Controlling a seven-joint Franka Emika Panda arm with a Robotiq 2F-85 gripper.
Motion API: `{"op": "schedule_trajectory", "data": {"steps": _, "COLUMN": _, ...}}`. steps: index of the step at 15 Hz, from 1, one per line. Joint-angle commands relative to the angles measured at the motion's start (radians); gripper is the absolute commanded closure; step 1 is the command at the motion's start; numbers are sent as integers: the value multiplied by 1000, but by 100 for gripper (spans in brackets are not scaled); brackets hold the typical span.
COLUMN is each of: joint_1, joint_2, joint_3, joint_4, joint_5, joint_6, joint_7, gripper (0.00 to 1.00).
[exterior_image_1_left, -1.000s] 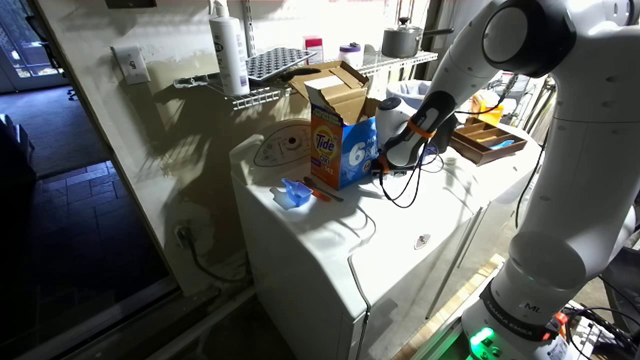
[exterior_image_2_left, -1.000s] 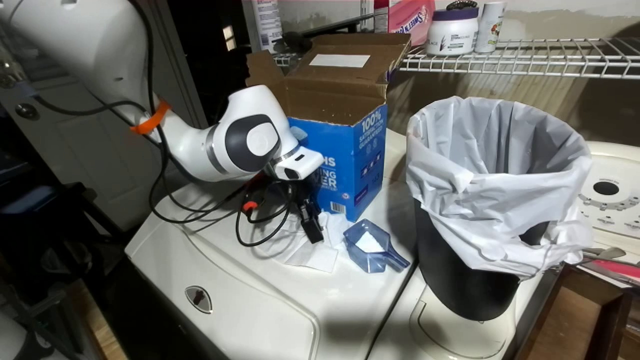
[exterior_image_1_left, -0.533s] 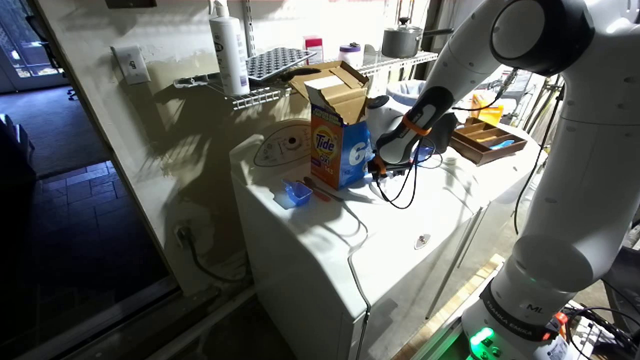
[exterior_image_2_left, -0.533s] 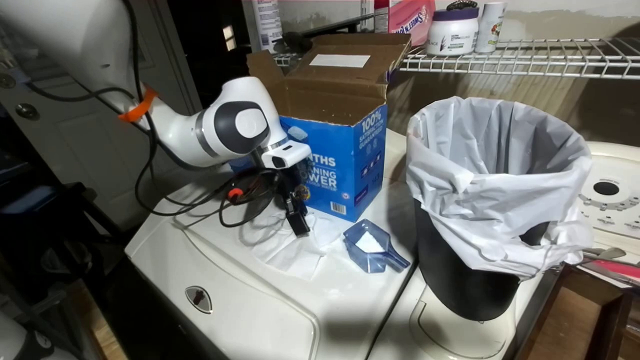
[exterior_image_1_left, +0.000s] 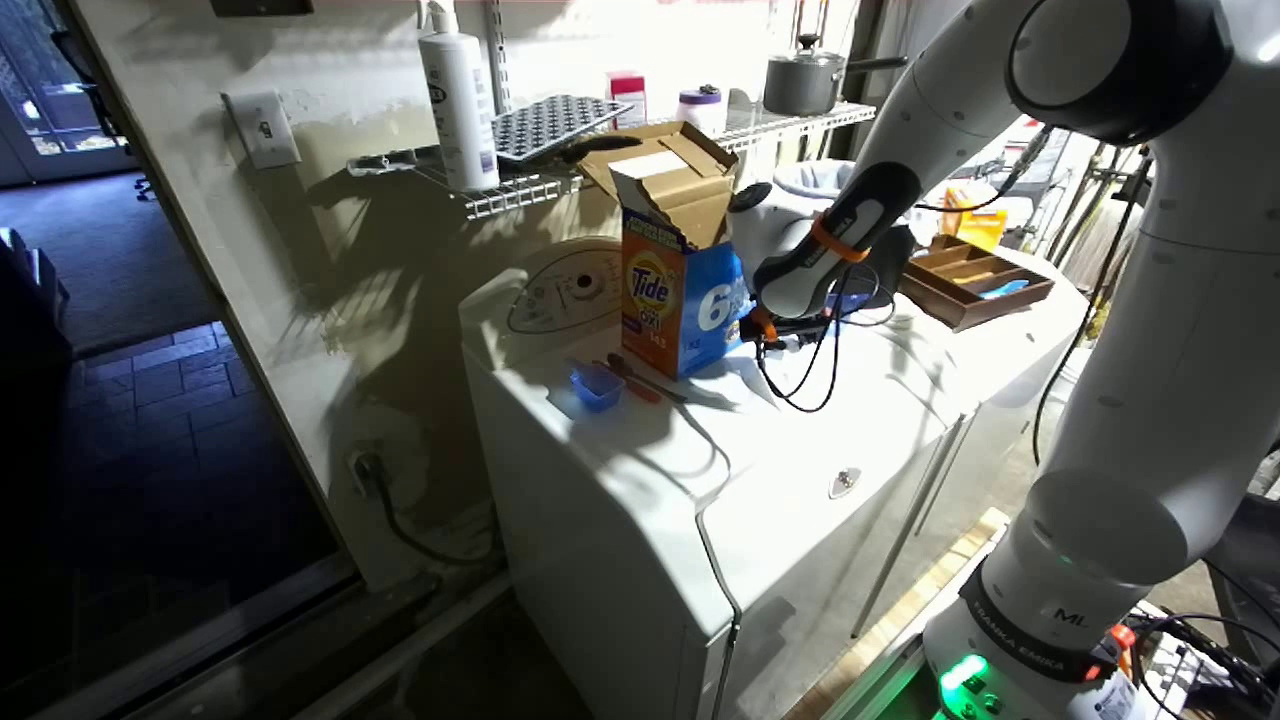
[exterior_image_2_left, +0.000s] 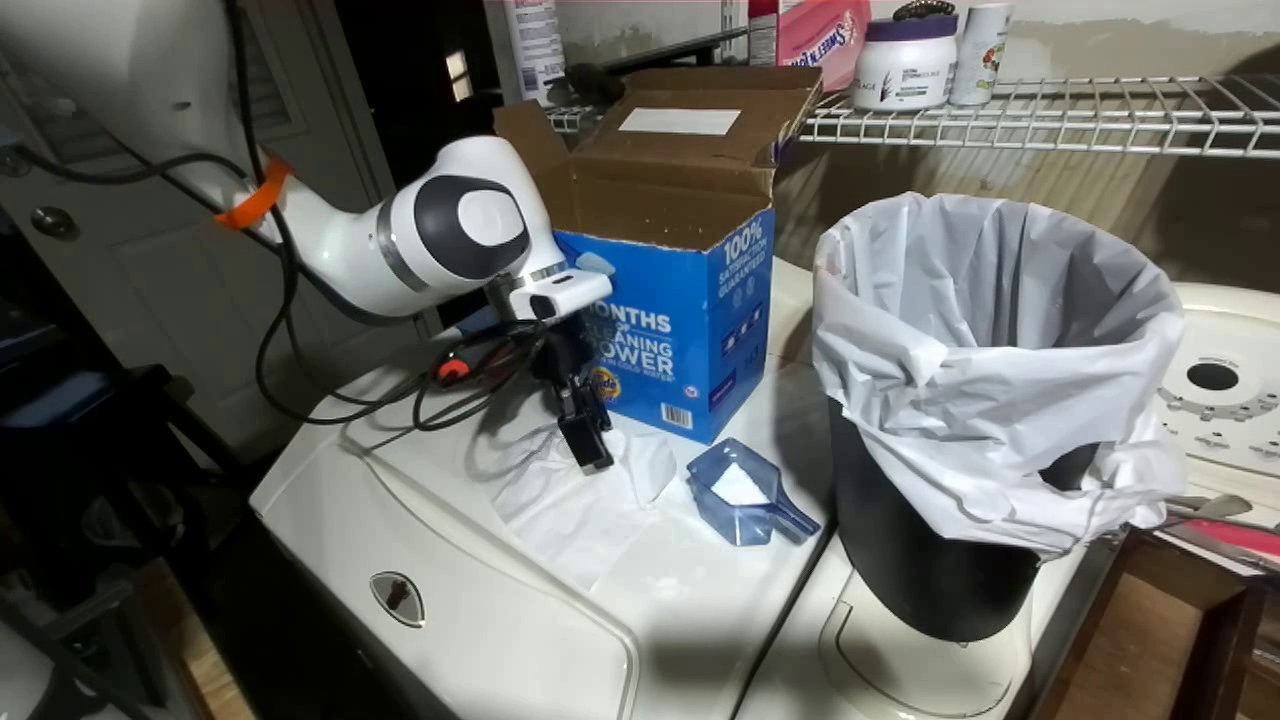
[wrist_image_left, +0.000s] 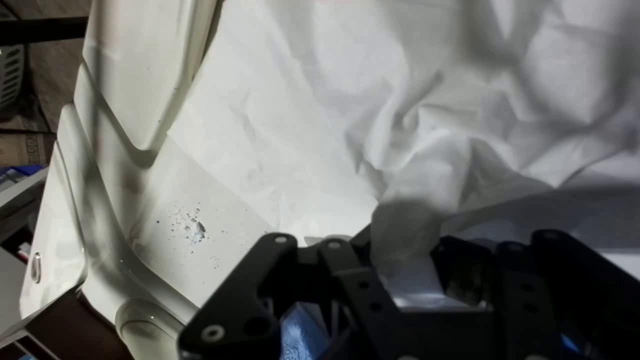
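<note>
White and crumpled, the sheet (wrist_image_left: 340, 105) spreads below the tool (wrist_image_left: 404, 246), which is closed on a bunched fold of it; the wrist view shows that fold standing up in the grip, with the rest lying creased beyond. Whether it is paper or thin cloth cannot be told.

It rests on the pale top of a laundry appliance (exterior_image_2_left: 500, 590), where a small scatter of bluish granules (wrist_image_left: 196, 231) lies just beside the sheet's edge. In an exterior view, a light switch (exterior_image_1_left: 262, 130) is set in the patchy wall (exterior_image_1_left: 350, 90), and past the wall's end runs a dim tiled floor (exterior_image_1_left: 190, 420).

Just beside the tool stands an upright Tide box (exterior_image_2_left: 665, 310) with its flaps open; whether the two touch is unclear. Black cables (exterior_image_2_left: 500, 338) loop from the arm (exterior_image_2_left: 440, 240) close to the tool. Near the sheet lies a blue scoop (exterior_image_2_left: 748, 522) with white powder (exterior_image_2_left: 740, 487) in it, and past that a black bin (exterior_image_2_left: 915, 540) with a white liner (exterior_image_2_left: 1010, 440) stands on the adjoining appliance (exterior_image_2_left: 900, 668). Along the box's orange side lie a second scoop (exterior_image_1_left: 597, 388) and a spoon (exterior_image_1_left: 650, 380). Farther out are a compartmented wooden tray (exterior_image_1_left: 930, 301) and a wire shelf (exterior_image_2_left: 1060, 118), which carries a purple-lidded jar (exterior_image_2_left: 905, 70), a grey pot (exterior_image_1_left: 803, 85) and a pump bottle (exterior_image_1_left: 462, 115).
</note>
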Motion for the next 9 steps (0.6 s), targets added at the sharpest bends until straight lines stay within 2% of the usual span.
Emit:
{"op": "schedule_trajectory", "data": {"steps": 1, "joint_1": -17, "joint_2": -5, "joint_3": 4, "joint_4": 4, "joint_5": -78, "joint_6": -33, "joint_7": 81, "gripper": 100}}
{"op": "schedule_trajectory", "data": {"steps": 9, "joint_1": -63, "joint_2": 22, "joint_3": -1, "joint_4": 10, "joint_5": -227, "joint_6": 7, "joint_7": 278, "gripper": 100}}
